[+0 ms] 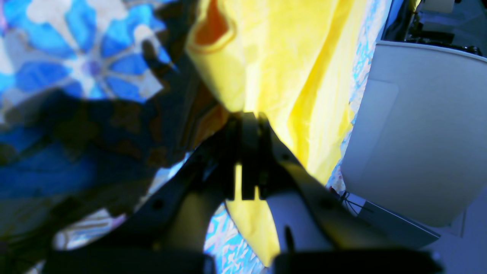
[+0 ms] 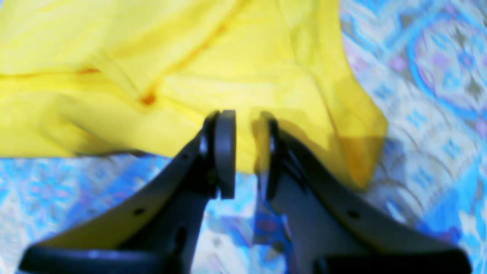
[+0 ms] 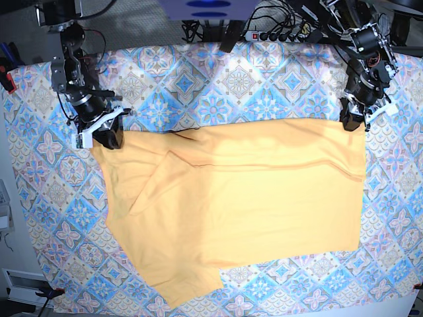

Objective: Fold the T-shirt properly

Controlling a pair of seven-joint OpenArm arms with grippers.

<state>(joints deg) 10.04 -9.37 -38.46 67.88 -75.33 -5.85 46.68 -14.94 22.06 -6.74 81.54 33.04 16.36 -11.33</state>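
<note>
So, the tablecloth [image 3: 264, 79] carries the T-shirt [image 3: 251, 198], spread wide across its middle.
At the far corners, the left gripper [image 1: 249, 118] is clamped tight on the fabric; the right gripper [image 2: 247, 152] has its jaws parted over the shirt's edge.

**A robotics lab bench**

A lab or test room is suggested. Two arms [image 3: 82, 99] are mounted at the far edge of a desk [image 3: 218, 86] covered with a patterned cloth. Behind it, tangled cables [image 3: 277, 26] and a power strip [image 3: 264, 34] are seen.
</note>
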